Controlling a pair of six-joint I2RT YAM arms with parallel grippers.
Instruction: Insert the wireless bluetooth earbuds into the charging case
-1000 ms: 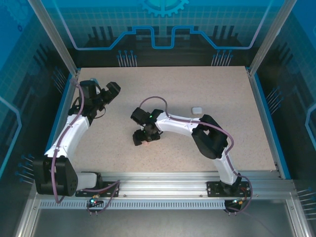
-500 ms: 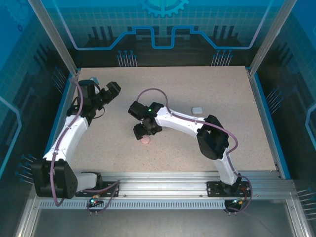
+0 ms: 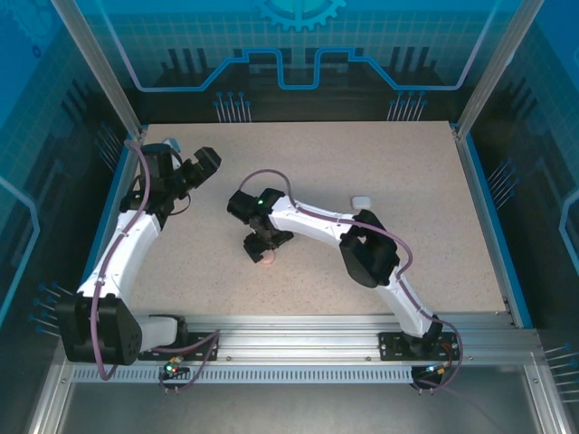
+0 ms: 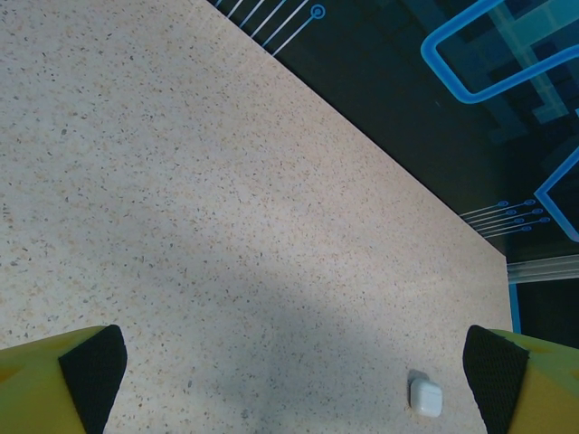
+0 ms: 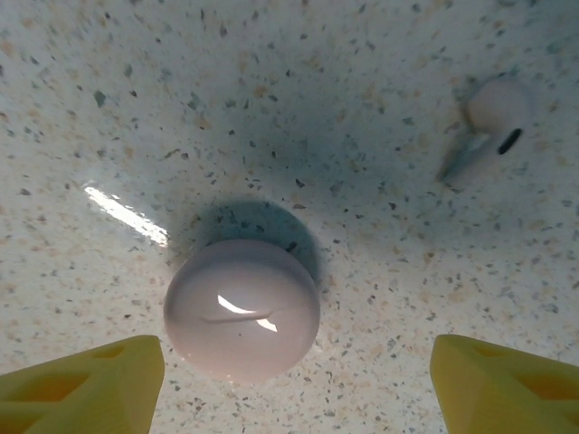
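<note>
Right wrist view: the right claw (image 5: 294, 384) is spread, its two yellow fingertips (image 5: 86, 384) standing at the lower corners of the field and pinching nothing. Between them, nearer the tip at 8 o'clock, a glossy pink-white dome (image 5: 242, 321) rests on the speckled counter (image 5: 271, 90); neither tip touches it. Whether this dome is a case cannot be told. At 2 o'clock from the dome, well apart from it, one white earbud (image 5: 488, 122) lies on its side on the counter, its stem pointing toward 7 o'clock.

Top external view: the right claw (image 3: 262, 246) points down over the dome (image 3: 266, 258), left of the counter's (image 3: 407, 163) centre. The white case (image 3: 361, 200) lies closed at 2 o'clock from this claw, well apart from it. The left claw (image 3: 206, 163) hangs at 10 o'clock from the right claw, near the counter's far left corner.

Left wrist view: the left claw (image 4: 294, 375) is spread wide and holds nothing, its black pads (image 4: 95, 371) at the lower corners. The white case (image 4: 425, 396) lies on the bare counter (image 4: 181, 181) at 5 o'clock in the field, near the right-hand pad but clear of it.
</note>
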